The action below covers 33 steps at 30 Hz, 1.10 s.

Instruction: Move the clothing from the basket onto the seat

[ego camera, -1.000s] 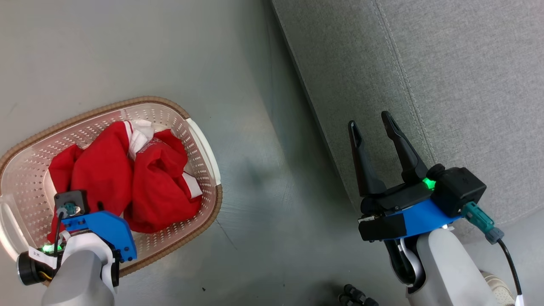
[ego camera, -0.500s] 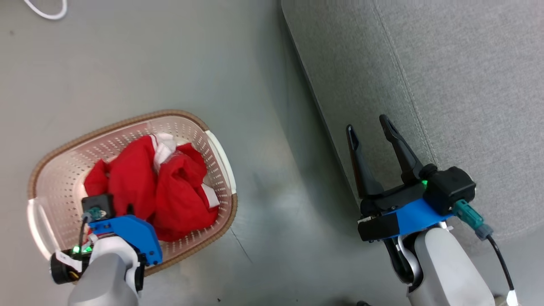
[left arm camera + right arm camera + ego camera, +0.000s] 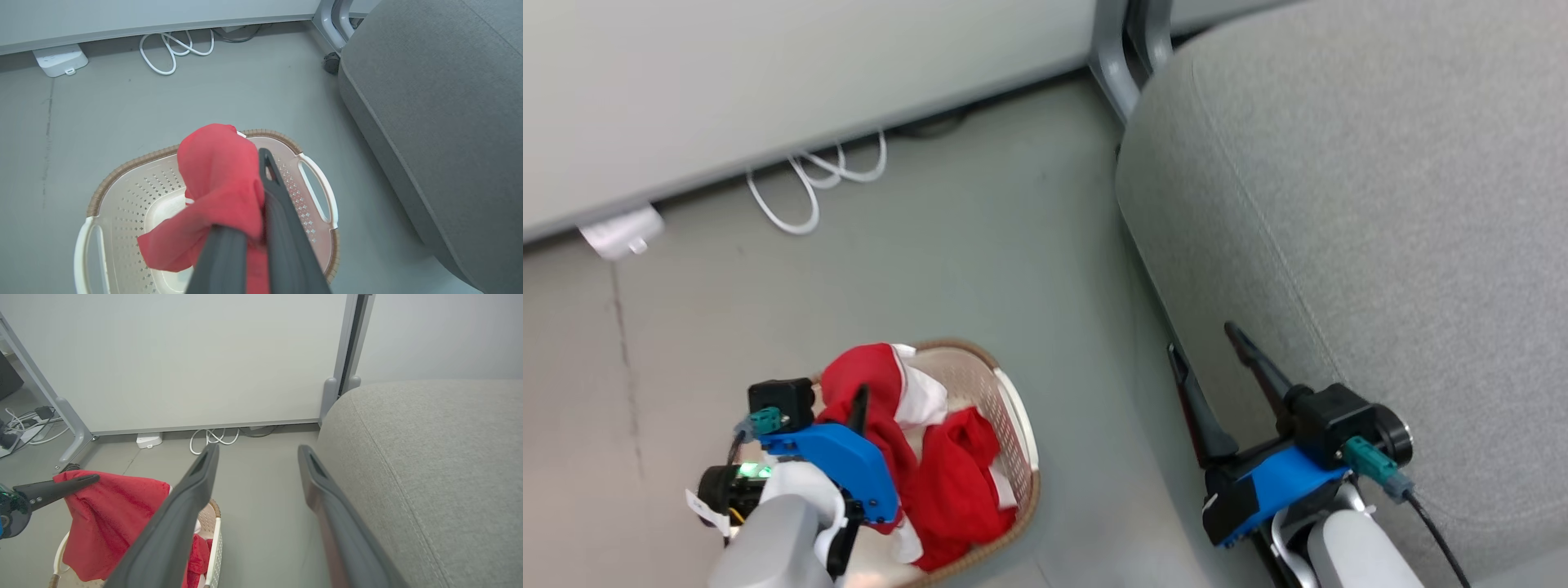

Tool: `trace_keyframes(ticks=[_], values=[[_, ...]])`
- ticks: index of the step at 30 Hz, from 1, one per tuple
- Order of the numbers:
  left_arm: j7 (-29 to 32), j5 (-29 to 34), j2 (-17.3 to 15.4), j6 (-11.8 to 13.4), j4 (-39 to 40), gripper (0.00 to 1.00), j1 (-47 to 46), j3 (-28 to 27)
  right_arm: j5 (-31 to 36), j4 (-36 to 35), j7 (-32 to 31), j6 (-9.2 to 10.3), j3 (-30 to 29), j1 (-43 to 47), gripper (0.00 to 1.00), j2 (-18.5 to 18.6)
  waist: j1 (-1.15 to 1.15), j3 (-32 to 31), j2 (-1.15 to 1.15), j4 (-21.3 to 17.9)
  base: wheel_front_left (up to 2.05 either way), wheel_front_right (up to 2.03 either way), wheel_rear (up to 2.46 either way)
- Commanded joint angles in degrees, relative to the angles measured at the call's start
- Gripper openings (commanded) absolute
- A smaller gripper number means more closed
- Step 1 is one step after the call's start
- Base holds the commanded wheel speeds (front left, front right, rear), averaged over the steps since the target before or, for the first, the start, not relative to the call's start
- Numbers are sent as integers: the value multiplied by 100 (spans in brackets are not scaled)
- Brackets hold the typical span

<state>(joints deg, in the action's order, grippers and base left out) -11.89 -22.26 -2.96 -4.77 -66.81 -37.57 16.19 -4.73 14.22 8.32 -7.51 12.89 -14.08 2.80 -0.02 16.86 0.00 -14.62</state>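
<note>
The basket [image 3: 135, 192] is an oval cream tub with perforated walls, a brown woven-look rim and white side handles, and it stands upright. One red garment [image 3: 216, 171] with a white panel hangs above the basket, bunched over the tips of the left gripper [image 3: 92, 479], which is pinched tight on it. Its loose end trails down toward the basket's inside, and whether it has cleared the rim cannot be told. The second red garment [image 3: 956, 482], with white trim, lies crumpled inside the basket at the end nearer the seat [image 3: 1339, 204]. The seat is a large grey woven-fabric sofa with a rounded corner and a stitched seam, to the basket's right and apart from it.
</note>
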Motion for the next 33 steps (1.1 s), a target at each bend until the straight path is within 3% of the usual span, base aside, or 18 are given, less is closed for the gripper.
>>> trace_keyframes(ticks=[1, 5, 16, 24, 33], values=[[24, -219, 8, -80, 198, 0, 184, 249, 41, -11, -79, 4, 71, 196, 100, 16, 2, -926, 0, 270, 0, 0, 0], [149, -561, 8, -124, 799, 0, 246, 995, 39, -73, -255, 4, 114, 470, 100, 17, 2, -1419, 0, 356, 0, 0, 0], [662, -1568, -1, 288, 2463, 0, -277, 2637, -123, -309, -532, 4, 286, 823, 100, 16, 2, -1981, 0, 553, 0, 0, 0], [803, -2214, -1, 519, 2968, 0, -756, 3320, -138, -388, -613, 3, 377, 850, 100, 16, 2, -2082, 0, 638, 0, 0, 0], [679, -2747, 0, 748, 3023, 0, -1235, 3908, -112, -420, -616, 4, 369, 934, 100, 16, 2, -2077, 0, 740, 0, 0, 0]])
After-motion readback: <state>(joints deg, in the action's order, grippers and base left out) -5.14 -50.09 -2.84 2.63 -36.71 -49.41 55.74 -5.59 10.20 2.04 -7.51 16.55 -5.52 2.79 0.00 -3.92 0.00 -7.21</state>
